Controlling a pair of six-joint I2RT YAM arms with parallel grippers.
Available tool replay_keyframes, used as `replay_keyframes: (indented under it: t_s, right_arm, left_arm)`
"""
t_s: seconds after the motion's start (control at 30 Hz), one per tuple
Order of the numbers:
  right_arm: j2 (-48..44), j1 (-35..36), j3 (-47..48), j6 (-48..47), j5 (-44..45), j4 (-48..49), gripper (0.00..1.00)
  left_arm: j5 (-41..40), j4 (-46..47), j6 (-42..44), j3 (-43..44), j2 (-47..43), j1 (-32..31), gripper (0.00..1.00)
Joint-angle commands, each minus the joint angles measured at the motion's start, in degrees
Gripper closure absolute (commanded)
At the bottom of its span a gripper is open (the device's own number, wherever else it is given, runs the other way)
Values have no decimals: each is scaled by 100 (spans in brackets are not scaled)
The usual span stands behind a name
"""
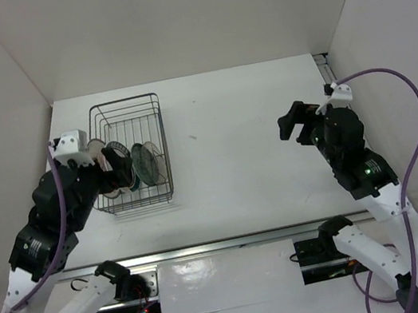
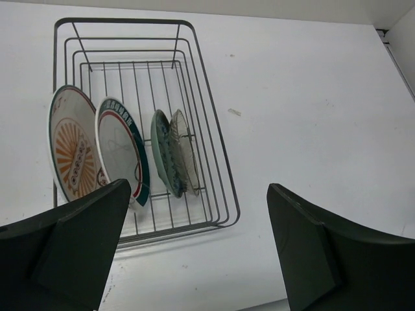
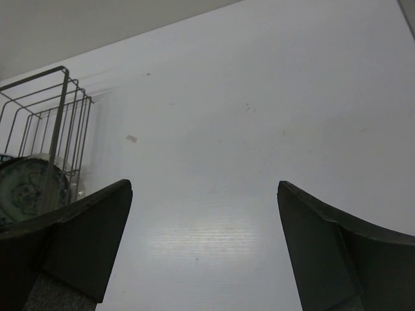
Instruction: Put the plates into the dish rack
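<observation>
The dark wire dish rack (image 1: 152, 98) stands at the left of the table; it also shows in the left wrist view (image 2: 220, 155). Several plates stand upright in it: an orange sunburst plate (image 2: 71, 152), a white plate with a coloured rim (image 2: 120, 152), a teal patterned plate (image 2: 164, 155) and a greyish plate (image 2: 185, 152). My left gripper (image 1: 115, 173) is open and empty over the rack's near left part, shown also in its own view (image 2: 198, 249). My right gripper (image 1: 294, 123) is open and empty, far right of the rack, shown also in its own view (image 3: 204, 249). The teal plate (image 3: 26, 188) shows there too.
White walls enclose the table on the left, back and right. A metal rail (image 1: 232, 241) runs along the near edge by the arm bases. The rack's far half (image 1: 125, 118) holds no plates.
</observation>
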Motion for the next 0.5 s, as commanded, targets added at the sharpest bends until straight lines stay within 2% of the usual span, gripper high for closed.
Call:
replay_keyframes:
  t_s: [0.0, 0.2, 0.47]
  right_arm:
    - [-221, 61, 407, 13, 686, -581, 0]
    - [-360, 61, 426, 13, 361, -898, 0]
    - [-511, 245, 364, 118, 783, -1021, 0]
  left_arm:
    - [-204, 341, 205, -325, -437, -10, 0]
    - [-380, 753, 134, -1124, -1360, -10, 0]
    - [-100, 807, 29, -1407, -1299, 105, 0]
